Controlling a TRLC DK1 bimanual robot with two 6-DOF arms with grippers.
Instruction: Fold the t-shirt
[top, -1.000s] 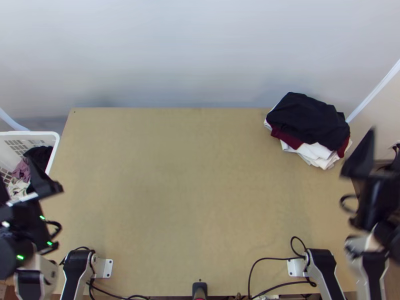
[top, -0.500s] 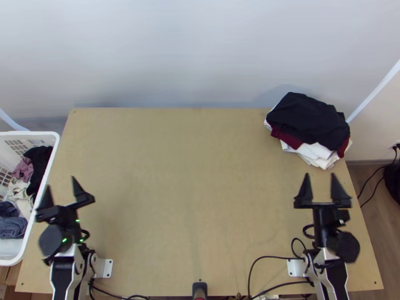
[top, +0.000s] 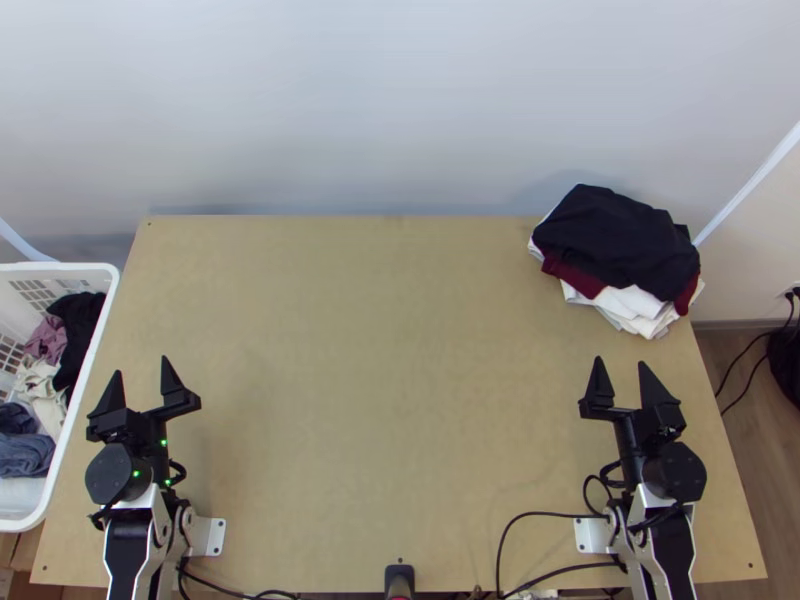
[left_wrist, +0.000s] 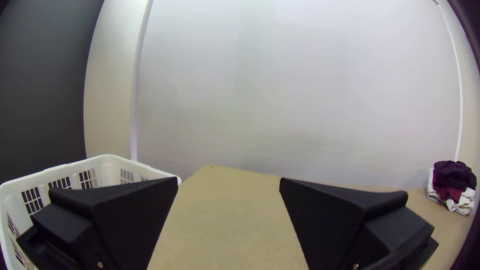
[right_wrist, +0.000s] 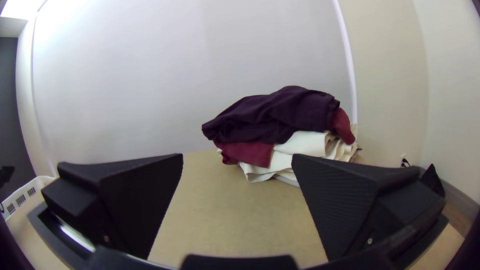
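Black and broad-fingered, the left gripper (top: 142, 366) stands wide open with nothing in its grasp, just beside the white laundry basket (top: 85, 267). Its counterpart, the right gripper (top: 621, 362), is likewise spread and unladen, across the table (top: 380, 350) from the basket. At the far corner on the side away from the basket rests a stack of garments (top: 635, 302): a dark garment (top: 615, 235) on top, burgundy cloth (top: 578, 276) beneath it, and white and cream layers below. Crumpled clothes (top: 47, 340) lie inside the basket.

Which of these is the t-shirt cannot be told. It may be the dark top piece, its folding perhaps done, or one of the loose items in the basket.

Any of them should prove light, limp and hardly fragile, apt to sag between grips and to wrinkle if dragged. If the shirt comes from the basket, a pinch on a raised fold seems the likeliest first hold, followed by shoulders or hem corners, one per gripper, once it is spread. A deep pinch in the basket could bring up a neighboring piece as well.
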